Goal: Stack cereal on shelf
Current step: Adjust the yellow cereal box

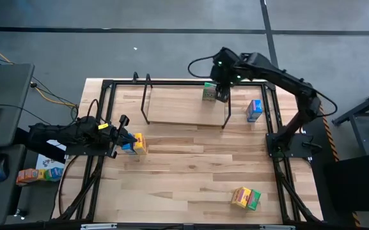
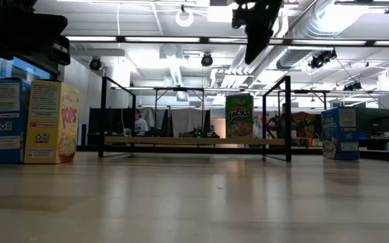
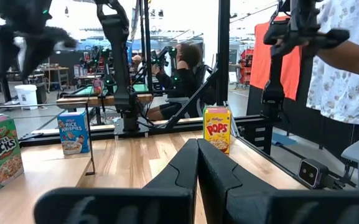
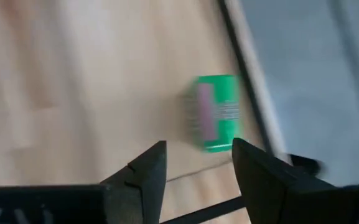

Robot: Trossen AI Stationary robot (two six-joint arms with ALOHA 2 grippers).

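The shelf (image 1: 185, 105) is a low black-rod rack around a light board at the table's far side. A green cereal box (image 1: 209, 92) stands upright on the board's right end (image 2: 239, 117). My right gripper (image 4: 198, 152) hangs open above that box (image 4: 216, 112), clear of it, as the low view (image 2: 255, 47) shows. My left gripper (image 3: 198, 149) is shut at the table's left side (image 1: 121, 137). It sits just above a blue box (image 2: 5, 121) and a yellow box (image 2: 49, 121), which stand side by side on the table.
A blue box (image 1: 253, 110) stands on the table right of the shelf. A yellow and a green box (image 1: 245, 198) lie near the table's near right corner. A black frame (image 1: 274, 121) edges the table. A person (image 3: 347, 56) sits beyond the table's right edge.
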